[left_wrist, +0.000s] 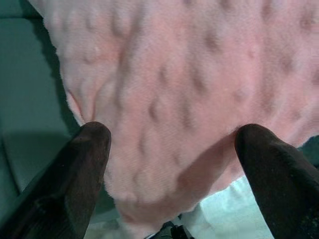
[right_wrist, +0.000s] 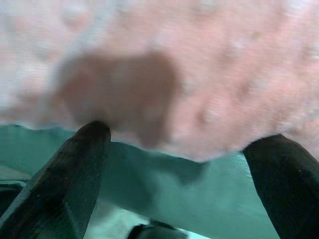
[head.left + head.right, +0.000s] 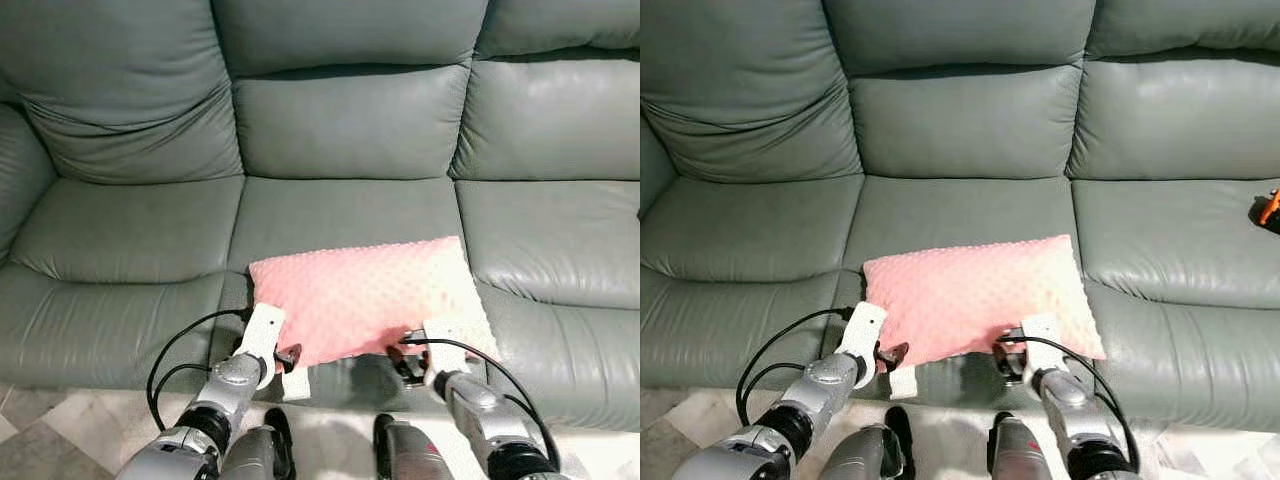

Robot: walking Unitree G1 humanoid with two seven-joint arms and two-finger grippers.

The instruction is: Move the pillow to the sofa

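A pink dimpled pillow (image 3: 360, 295) lies on the middle seat of the grey-green leather sofa (image 3: 340, 130), its near edge reaching the seat's front. My left gripper (image 3: 280, 358) is at the pillow's near left corner. In the left wrist view its fingers (image 1: 82, 164) stand open and wide apart, with the corner of the pillow (image 1: 189, 99) between them. My right gripper (image 3: 425, 352) is at the pillow's near right edge. It is open too, and the pillow's edge (image 2: 199, 74) lies just past its fingertips (image 2: 84, 159).
The sofa's left and right seats (image 3: 130, 235) flank the pillow, with back cushions behind. A small orange object (image 3: 1270, 208) lies on the right seat at the picture's edge. Pale tiled floor (image 3: 70, 425) runs below the sofa front. Black cables (image 3: 175, 350) loop from both wrists.
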